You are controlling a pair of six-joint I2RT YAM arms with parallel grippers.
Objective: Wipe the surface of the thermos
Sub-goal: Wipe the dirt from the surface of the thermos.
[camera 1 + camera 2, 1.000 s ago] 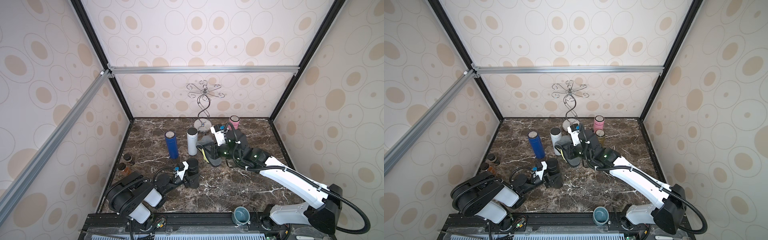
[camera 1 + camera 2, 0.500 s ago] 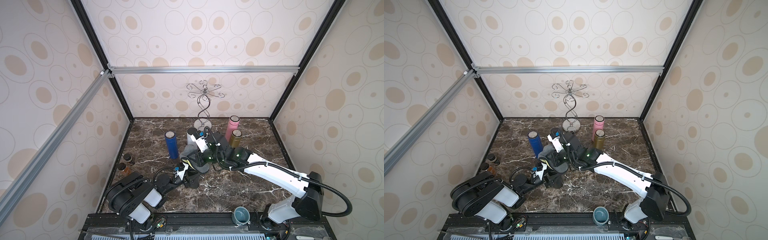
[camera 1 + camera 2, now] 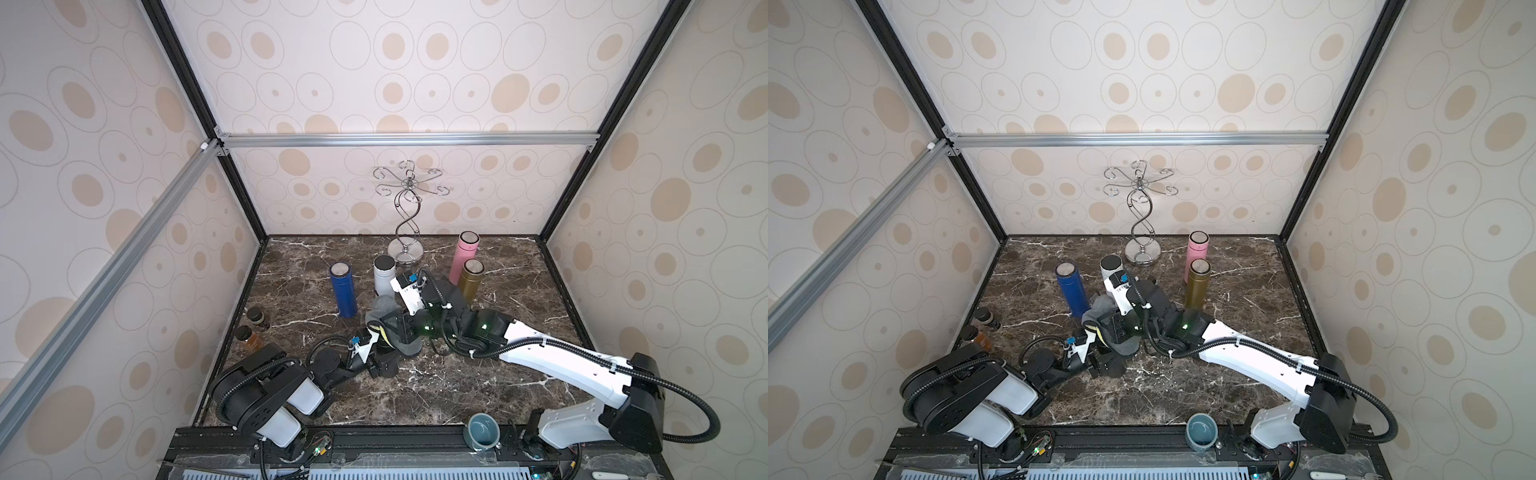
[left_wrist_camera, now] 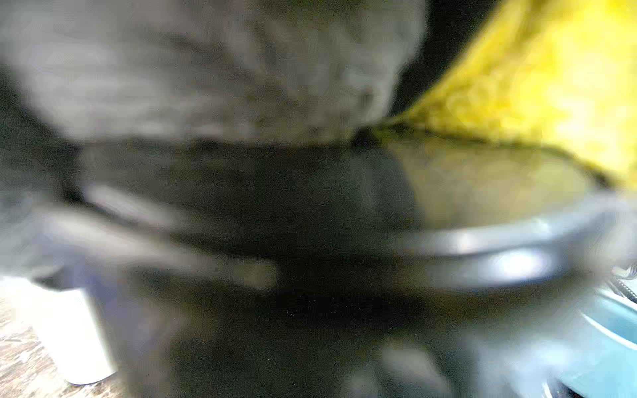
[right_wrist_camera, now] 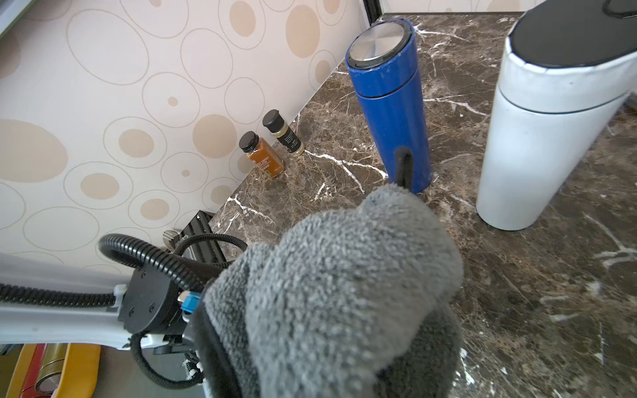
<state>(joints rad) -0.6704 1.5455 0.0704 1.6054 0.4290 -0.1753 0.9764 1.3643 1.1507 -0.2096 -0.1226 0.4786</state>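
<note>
even, bright light; top views sharp, edges bowed; left wrist view heavily blurred.

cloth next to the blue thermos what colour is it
Grey, with a yellow side; the cloth shows best in the right wrist view.

I am driving a mock-up robot cell in a lab, not a real kitchen: black frame posts [image 3: 190,83] and aluminium rails [image 3: 407,139] carry wallpapered panels [image 3: 415,62] on the left, far and right, a marble-look tabletop [image 3: 511,282] fills the floor, and both arm bases [image 3: 266,399] sit on the near mounting rail [image 3: 395,434].
</note>
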